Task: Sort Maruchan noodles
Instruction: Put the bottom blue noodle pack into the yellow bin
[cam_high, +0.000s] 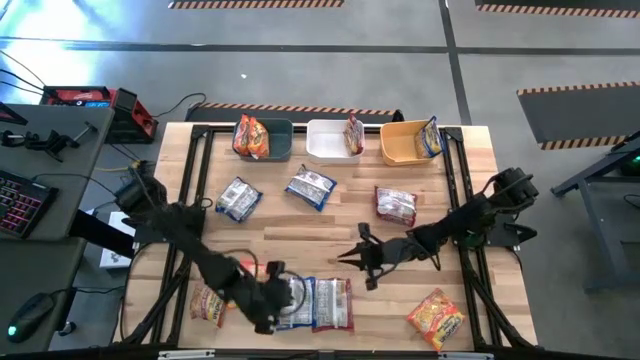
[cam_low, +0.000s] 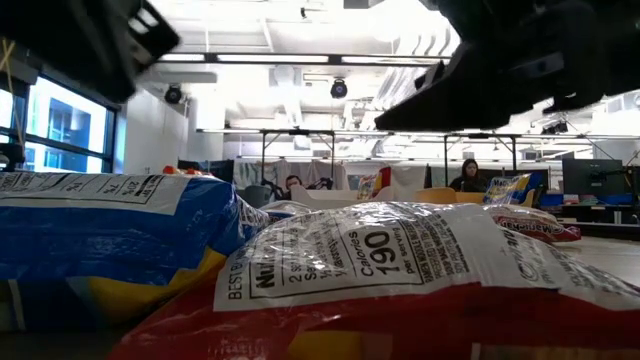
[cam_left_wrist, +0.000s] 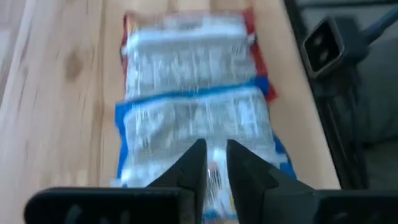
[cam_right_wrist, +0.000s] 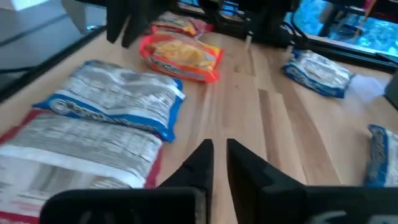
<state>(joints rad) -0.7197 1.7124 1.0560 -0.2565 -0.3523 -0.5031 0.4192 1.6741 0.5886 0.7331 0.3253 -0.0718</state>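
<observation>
The left gripper, low in the frame, hovers above a blue noodle packet. The right gripper, mid-frame, is closed on nothing. Packets look light, crinkly, slippery and brittle inside; edge seams seem best.

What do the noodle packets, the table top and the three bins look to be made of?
Noodle packets: thin glossy plastic film, probably; the printed surface is crinkled and catches highlights.
Table top: pale wood planks, judging by the visible grain and seams; matte finish.
Bins, dark, white and orange: seemingly smooth moulded plastic, uniform in colour, though that cannot be confirmed.
</observation>
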